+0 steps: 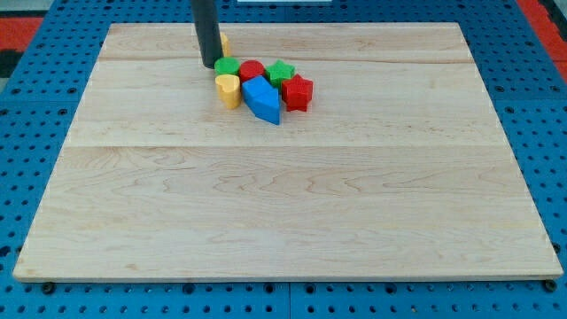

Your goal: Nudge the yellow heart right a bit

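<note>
My tip (210, 65) stands just upper-left of the heart (229, 89).

Pale wood-grain surface (292, 204) on blue pegboard (44, 80); yellow heart (229, 89), blue block (262, 99), red star (298, 92), green star (281, 71), red block (252, 70), green block (227, 66), dark rod.

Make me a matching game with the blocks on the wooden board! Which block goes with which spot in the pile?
Blocks:
1. yellow heart
2. blue block
3. red star
4. green star

Spots:
A. farthest to the view's right
B. reaches nearest the view's bottom
C. farthest to the view's left in the front row
D. back row, just above the red star

My tip stands just above and left of the yellow heart.

Pairs: 1-C, 2-B, 3-A, 4-D
</note>
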### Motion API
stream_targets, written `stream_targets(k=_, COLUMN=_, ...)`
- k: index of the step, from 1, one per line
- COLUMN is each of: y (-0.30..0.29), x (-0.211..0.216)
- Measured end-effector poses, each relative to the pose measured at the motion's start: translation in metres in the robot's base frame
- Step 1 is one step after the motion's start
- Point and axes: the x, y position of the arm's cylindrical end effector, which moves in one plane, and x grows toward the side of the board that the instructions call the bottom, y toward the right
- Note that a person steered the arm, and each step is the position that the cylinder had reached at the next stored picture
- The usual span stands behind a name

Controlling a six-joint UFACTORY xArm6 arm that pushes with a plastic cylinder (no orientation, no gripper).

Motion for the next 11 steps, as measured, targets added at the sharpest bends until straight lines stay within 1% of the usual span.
stream_targets(k=1, y=0.019, x=0.026)
stream_targets(k=2, y=0.020, x=0.031)
stream_targets(k=3, y=-0.019, x=0.024)
stream_targets(k=4, y=-0.067, x=0.028)
stream_targets(k=5, y=-0.048, x=0.086)
stream_targets(k=6, y=-0.017, x=0.117)
stream_targets(k=7, y=-0.028, x=0.100)
stream_targets(k=8, y=-0.028, x=0.087)
stream_targets(k=9, y=-0.004, x=0.094)
stream_targets(k=11, y=0.000, x=0.092)
